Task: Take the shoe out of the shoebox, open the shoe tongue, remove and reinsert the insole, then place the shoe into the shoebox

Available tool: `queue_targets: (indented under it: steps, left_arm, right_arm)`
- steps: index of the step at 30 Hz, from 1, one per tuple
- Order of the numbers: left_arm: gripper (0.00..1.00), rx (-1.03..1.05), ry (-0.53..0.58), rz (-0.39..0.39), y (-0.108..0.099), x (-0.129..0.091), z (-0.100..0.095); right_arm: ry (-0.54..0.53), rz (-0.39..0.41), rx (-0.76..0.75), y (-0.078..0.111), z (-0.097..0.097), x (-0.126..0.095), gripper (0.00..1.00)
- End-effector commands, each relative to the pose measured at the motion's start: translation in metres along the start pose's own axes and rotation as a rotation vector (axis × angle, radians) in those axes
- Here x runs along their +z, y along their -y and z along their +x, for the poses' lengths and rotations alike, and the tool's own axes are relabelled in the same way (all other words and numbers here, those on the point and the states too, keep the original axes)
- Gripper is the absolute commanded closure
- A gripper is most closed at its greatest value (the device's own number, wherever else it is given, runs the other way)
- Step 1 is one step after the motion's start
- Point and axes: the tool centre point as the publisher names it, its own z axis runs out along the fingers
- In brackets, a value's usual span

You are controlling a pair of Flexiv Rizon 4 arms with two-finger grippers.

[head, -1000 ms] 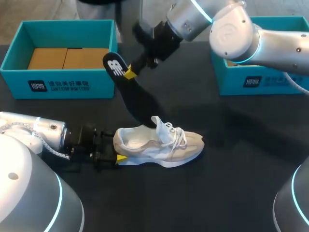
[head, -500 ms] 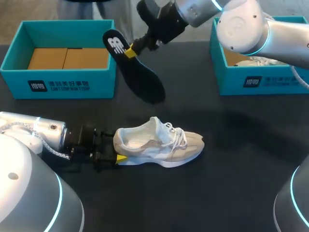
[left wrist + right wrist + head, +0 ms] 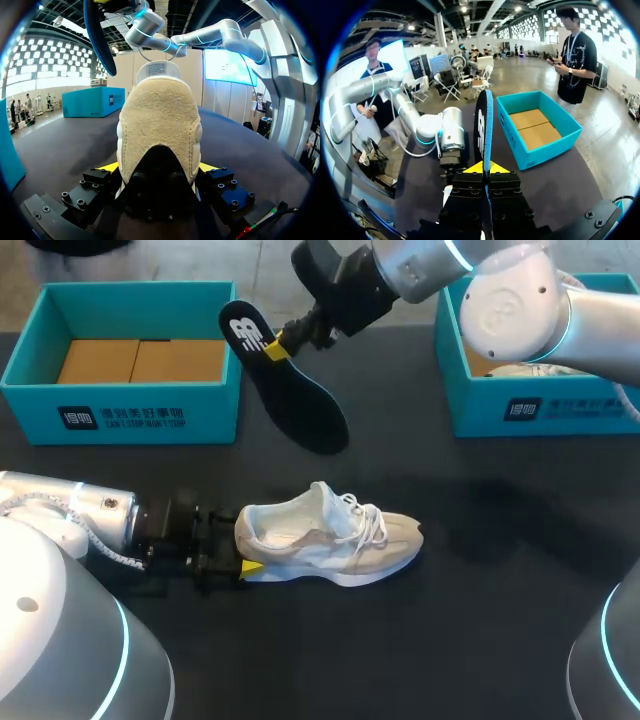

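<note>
A white and beige sneaker [image 3: 335, 540] lies on its sole on the black table, toe pointing right. My left gripper [image 3: 241, 546] is shut on its heel, one yellow tip against each side. In the left wrist view the suede heel [image 3: 159, 125] fills the space between the fingers of that gripper [image 3: 157, 167]. The black insole [image 3: 292, 390] hangs in the air behind the shoe, slanting down to the right. My right gripper [image 3: 275, 346] is shut on it near its heel end. In the right wrist view the insole [image 3: 483, 122] stands edge-on out of that gripper [image 3: 483, 168].
A teal shoebox [image 3: 130, 415] with cardboard inside stands at the back left. A second teal box [image 3: 540, 410] at the back right holds another pale shoe [image 3: 545, 367]. My right arm crosses above that box.
My right gripper has lifted the insole out of the shoe and carried it up and back, slightly to the right. The shoe and my left gripper have stayed put.
</note>
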Motion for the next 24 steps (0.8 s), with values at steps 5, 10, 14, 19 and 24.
queue_targets:
  steps: [5,10,14,19,24]
  left_arm:
    - [1.0,0.001,0.004,-0.001,-0.002,0.001,0.002]
    - [1.0,0.001,0.004,-0.001,-0.002,0.001,0.002]
    - [1.0,0.001,0.004,-0.001,-0.002,0.001,0.002]
    - [1.0,0.001,0.004,-0.001,-0.002,0.001,0.002]
    - [1.0,0.001,0.004,-0.001,-0.002,0.001,0.002]
  right_arm:
    - [0.008,-0.024,0.011,-0.005,-0.002,-0.002,1.0]
    - [-0.014,-0.126,0.048,-0.027,-0.011,-0.019,1.0]
    - [-0.035,-0.189,0.073,-0.042,-0.015,-0.034,1.0]
    - [-0.119,-0.196,0.12,-0.057,-0.013,-0.05,1.0]
    - [-0.211,-0.224,0.184,-0.063,-0.007,-0.078,1.0]
